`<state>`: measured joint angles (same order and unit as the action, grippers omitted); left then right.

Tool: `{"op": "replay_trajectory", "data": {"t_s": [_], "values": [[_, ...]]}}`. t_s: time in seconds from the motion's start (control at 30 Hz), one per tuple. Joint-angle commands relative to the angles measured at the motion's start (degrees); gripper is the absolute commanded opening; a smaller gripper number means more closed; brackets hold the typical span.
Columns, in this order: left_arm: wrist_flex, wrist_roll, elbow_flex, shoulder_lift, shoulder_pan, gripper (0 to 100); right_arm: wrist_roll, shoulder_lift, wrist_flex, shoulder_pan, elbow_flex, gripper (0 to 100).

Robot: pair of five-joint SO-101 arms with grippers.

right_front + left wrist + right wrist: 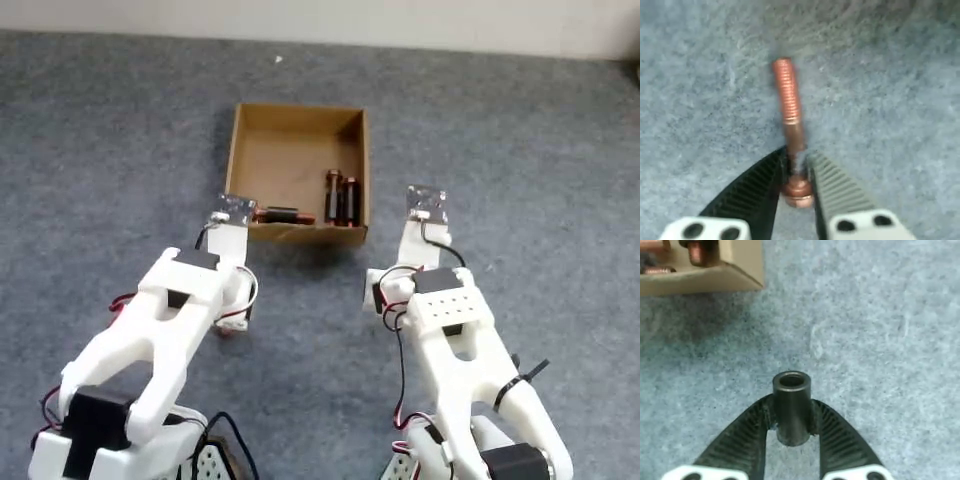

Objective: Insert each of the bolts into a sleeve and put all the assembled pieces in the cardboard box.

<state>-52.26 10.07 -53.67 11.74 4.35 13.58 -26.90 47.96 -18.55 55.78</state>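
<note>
Two parts held, left fingers (756, 186) pinching bolt (790, 110) near its head, right fingers (746, 436) pinching sleeve (791, 407).

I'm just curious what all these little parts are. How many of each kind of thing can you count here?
Cardboard box: 1
Assembled pieces inside it: 3
Loose bolt, in the left gripper: 1
Loose sleeve, in the right gripper: 1
Total: 6
</note>
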Motion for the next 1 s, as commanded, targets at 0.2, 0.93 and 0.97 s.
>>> {"op": "replay_trajectory", "data": {"t_s": [0.2,0.93,0.97], "values": [[-2.20,3.78,4.18,1.45,0.31,0,0.18,-2.33,-1.45,0.84,-0.48,0.4],[-3.25,68.40,3.91,13.58,0.31,1,0.18,-2.33,-1.45,0.84,-0.40,0.4],[-3.16,68.48,3.91,13.58,0.31,1,0.18,-2.33,-1.45,0.84,-0.40,0.4]]}}
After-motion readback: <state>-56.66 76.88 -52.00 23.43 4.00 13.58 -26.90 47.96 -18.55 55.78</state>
